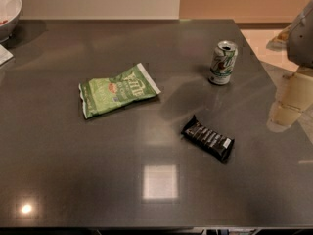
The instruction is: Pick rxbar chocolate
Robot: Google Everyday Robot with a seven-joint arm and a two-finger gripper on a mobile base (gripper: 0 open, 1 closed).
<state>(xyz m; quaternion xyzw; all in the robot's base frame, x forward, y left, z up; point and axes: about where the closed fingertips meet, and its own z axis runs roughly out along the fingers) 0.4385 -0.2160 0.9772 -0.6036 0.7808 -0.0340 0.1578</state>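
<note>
The rxbar chocolate (208, 138) is a small flat black-wrapped bar with white lettering. It lies on the dark grey table (73, 170), right of centre and turned diagonally. My gripper (287, 104) is cream-coloured and hangs at the right edge of the view, over the table's right edge. It is to the right of the bar and a little farther back, apart from it. The grey arm (302, 35) rises above it. Nothing shows in the gripper.
A green chip bag (117, 90) lies left of centre. A green-and-white soda can (223, 62) stands upright behind the bar. A white bowl (7, 9) sits at the far left corner. The table's right edge runs close to the gripper.
</note>
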